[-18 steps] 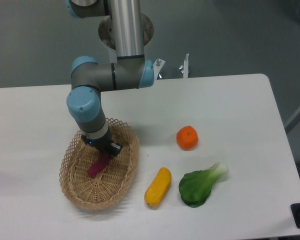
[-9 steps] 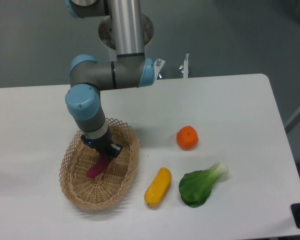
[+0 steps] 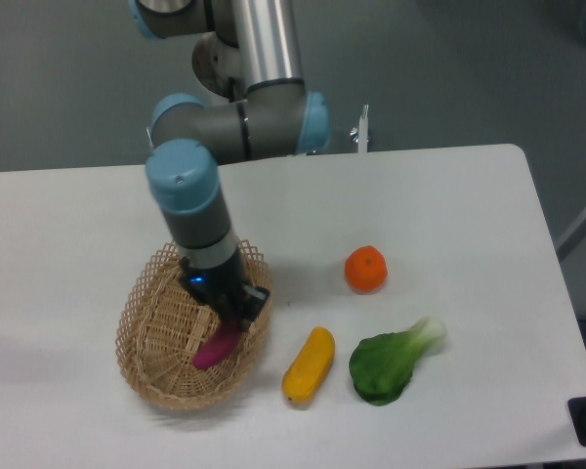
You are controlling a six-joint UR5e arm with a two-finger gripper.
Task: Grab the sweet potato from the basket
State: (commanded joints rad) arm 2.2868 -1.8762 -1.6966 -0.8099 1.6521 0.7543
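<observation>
The sweet potato (image 3: 217, 348) is a slim magenta tuber, held at its upper end by my gripper (image 3: 232, 320). It hangs tilted over the right inner part of the basket (image 3: 154, 362), an oval tan wicker basket at the front left of the table. The gripper is shut on the sweet potato's upper end. The arm's wrist hides part of the basket's far right rim. I cannot tell if the tuber's lower tip still touches the basket floor.
A yellow oblong vegetable (image 3: 309, 364) lies just right of the basket. A green leafy vegetable (image 3: 389, 362) lies to its right. A round orange fruit (image 3: 366, 269) sits behind them. The table's front edge is close below the basket.
The gripper has moved right and toward the front with the sweet potato, from the basket's middle to its right side. The arm has risen and is still over the basket.
</observation>
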